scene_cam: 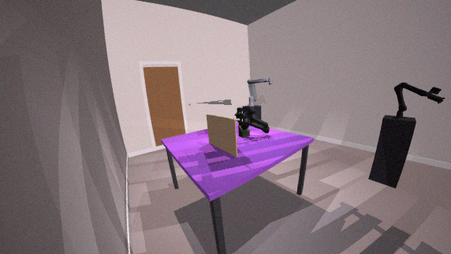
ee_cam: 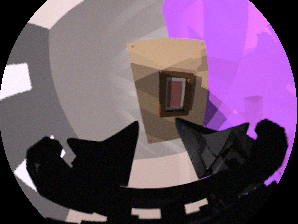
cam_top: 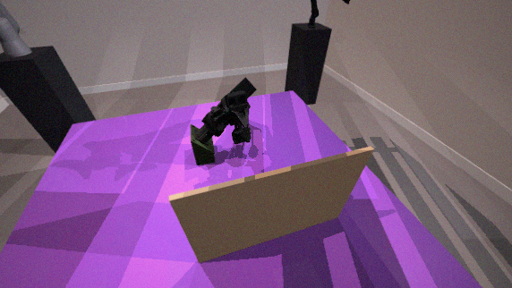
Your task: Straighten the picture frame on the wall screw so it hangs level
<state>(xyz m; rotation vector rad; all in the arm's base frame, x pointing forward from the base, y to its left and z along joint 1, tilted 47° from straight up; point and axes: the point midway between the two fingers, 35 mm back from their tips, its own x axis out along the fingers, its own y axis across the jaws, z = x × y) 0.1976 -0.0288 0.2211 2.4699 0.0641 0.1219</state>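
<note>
The picture frame point(ee_cam: 163, 95), with a brown border, a pale inner edge and a reddish picture, hangs on the front of the tan board point(ee_cam: 145, 65) point(cam_top: 268, 201) point(scene_cam: 221, 134). In the wrist view it looks slightly turned against the board's edges; I cannot tell which side is higher. My gripper point(ee_cam: 157, 121) is open and empty. Its dark fingertips show below the frame in the wrist view, apart from the frame and short of the board. The screw and the notched strip are hidden. The top and exterior views show only the board's back, so the frame is hidden there.
The board stands on the purple table point(cam_top: 148, 224) point(scene_cam: 252, 158). The arm's green base point(cam_top: 203, 151) point(scene_cam: 244, 132) stands on the table on the frame's side of the board. Dark pedestals point(cam_top: 309, 58) point(scene_cam: 394, 146) with other arms stand beyond the table. Striped shadows cross the table and floor.
</note>
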